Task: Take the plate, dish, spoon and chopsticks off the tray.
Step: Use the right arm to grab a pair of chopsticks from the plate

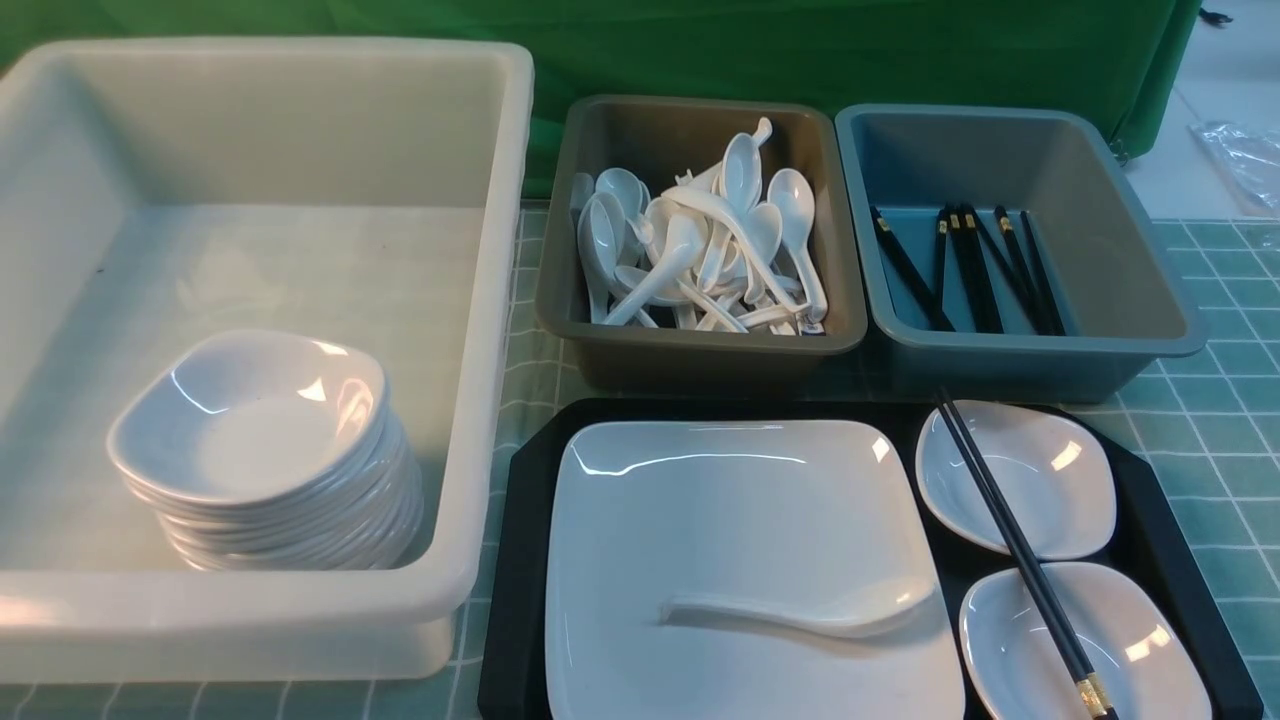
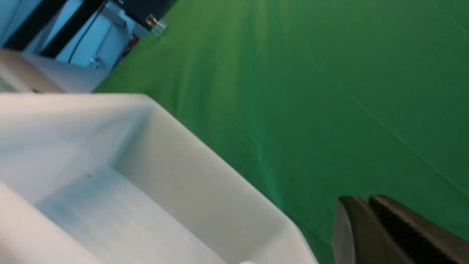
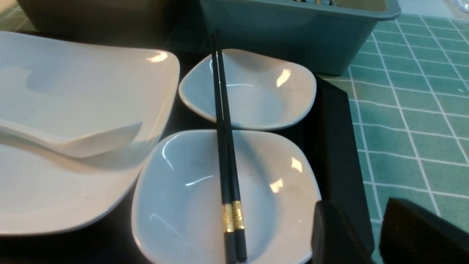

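Observation:
The black tray point(image 1: 515, 600) lies at the front centre-right. On its left part rests the big white square plate point(image 1: 740, 500), and the white spoon point(image 1: 800, 612) lies on the plate. Two small white dishes, one farther point(image 1: 1050, 470) and one nearer point(image 1: 1130, 640), fill the tray's right side. The black chopsticks point(image 1: 1010, 545) lie across both dishes. My right gripper point(image 3: 357, 205) hovers open and empty in front of the tray's near right corner, short of the dishes. My left gripper point(image 2: 366, 200) is shut and empty near the white tub point(image 2: 205, 190). Neither gripper shows in the front view.
A large white tub point(image 1: 300, 150) on the left holds a stack of small dishes point(image 1: 270, 450). Behind the tray stand a brown tub point(image 1: 650, 140) of white spoons and a blue-grey tub point(image 1: 1100, 230) of black chopsticks. A green checked cloth point(image 1: 1220, 420) covers the table.

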Controlling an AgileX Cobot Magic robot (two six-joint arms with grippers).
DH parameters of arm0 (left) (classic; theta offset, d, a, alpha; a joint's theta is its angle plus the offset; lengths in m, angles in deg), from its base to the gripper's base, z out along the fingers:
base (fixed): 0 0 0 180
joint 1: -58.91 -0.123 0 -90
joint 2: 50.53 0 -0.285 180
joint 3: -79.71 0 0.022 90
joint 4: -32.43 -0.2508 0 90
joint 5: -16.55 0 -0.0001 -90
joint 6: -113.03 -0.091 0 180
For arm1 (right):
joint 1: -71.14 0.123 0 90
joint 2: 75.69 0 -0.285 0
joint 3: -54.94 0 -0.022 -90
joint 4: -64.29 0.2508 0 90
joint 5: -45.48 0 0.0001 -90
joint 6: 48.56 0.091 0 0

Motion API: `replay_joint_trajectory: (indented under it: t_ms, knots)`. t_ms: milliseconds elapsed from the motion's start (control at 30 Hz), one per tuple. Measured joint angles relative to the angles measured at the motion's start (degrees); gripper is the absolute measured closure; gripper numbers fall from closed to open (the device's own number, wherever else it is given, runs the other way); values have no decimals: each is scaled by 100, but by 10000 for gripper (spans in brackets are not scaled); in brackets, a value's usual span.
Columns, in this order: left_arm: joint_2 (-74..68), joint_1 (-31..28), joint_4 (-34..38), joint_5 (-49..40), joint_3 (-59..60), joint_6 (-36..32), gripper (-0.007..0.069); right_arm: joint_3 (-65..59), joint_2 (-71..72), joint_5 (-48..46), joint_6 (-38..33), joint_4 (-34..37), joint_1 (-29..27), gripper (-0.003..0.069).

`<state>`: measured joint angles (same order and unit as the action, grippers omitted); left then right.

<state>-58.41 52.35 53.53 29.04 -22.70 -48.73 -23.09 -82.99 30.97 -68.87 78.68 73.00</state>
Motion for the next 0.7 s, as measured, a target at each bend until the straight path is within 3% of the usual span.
replay_joint_trajectory:
  t_ms: [100,300,500,600,700]
  knots:
    - [0,0,-288,28,0,498,607,0,0,0,0,0,0,417]
    - [0,0,-1363,28,0,616,607,0,0,0,0,0,0,417]
    - [0,0,-1685,29,0,1167,607,0,0,221,61,31,0,417]
    - [-37,17,-2334,-58,-77,1706,607,0,0,690,668,351,0,417]
    - [-410,222,-3881,-264,-580,2448,607,0,0,1451,1679,550,0,417]
